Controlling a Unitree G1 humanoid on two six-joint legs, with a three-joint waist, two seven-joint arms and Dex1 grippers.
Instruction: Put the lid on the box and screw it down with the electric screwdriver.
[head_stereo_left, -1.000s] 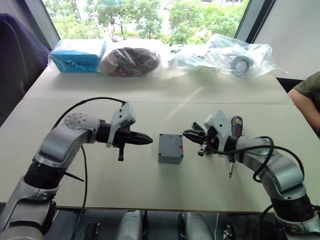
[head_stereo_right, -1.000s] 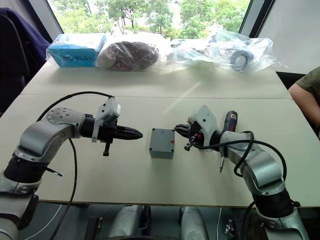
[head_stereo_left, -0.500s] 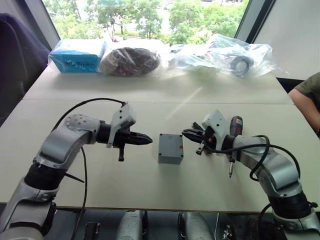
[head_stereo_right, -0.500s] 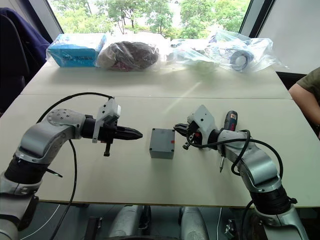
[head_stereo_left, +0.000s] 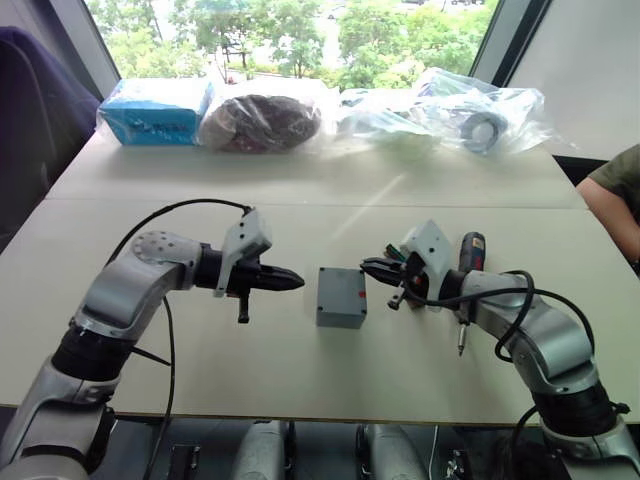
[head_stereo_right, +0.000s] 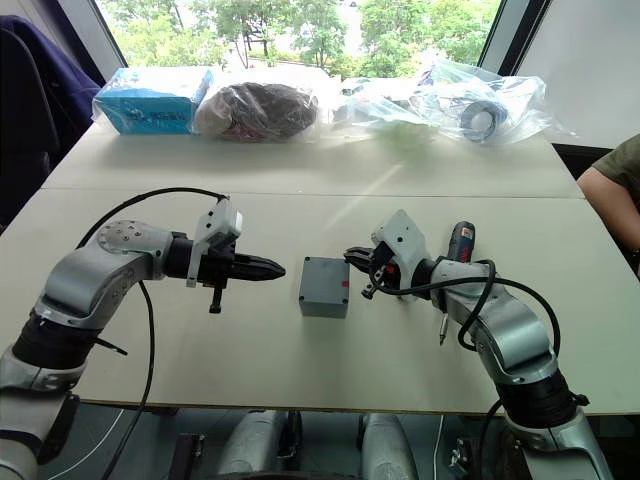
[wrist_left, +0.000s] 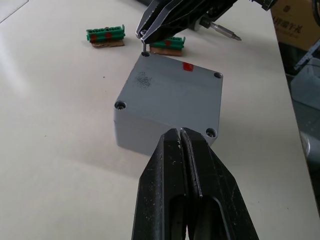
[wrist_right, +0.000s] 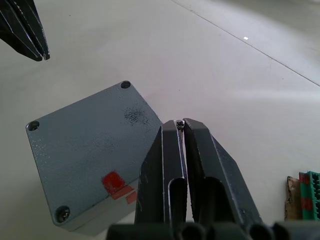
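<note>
On the box (wrist_left: 165, 107) sits the lid (wrist_left: 172, 87); right gripper (wrist_right: 180, 124) jaws pinch a screw (wrist_right: 180, 123), left gripper (wrist_left: 180, 134) closed.

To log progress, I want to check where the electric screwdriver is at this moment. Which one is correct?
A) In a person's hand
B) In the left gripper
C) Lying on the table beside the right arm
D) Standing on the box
C: the electric screwdriver lies flat on the table next to the right arm, and neither gripper is holding it.

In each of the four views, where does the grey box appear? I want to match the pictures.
Left eye view: the box at table centre, between the grippers.
Right eye view: centre.
Left wrist view: middle, beyond the fingertips.
Right wrist view: lower left.
Shared landmark: the red mark on the box.
</note>
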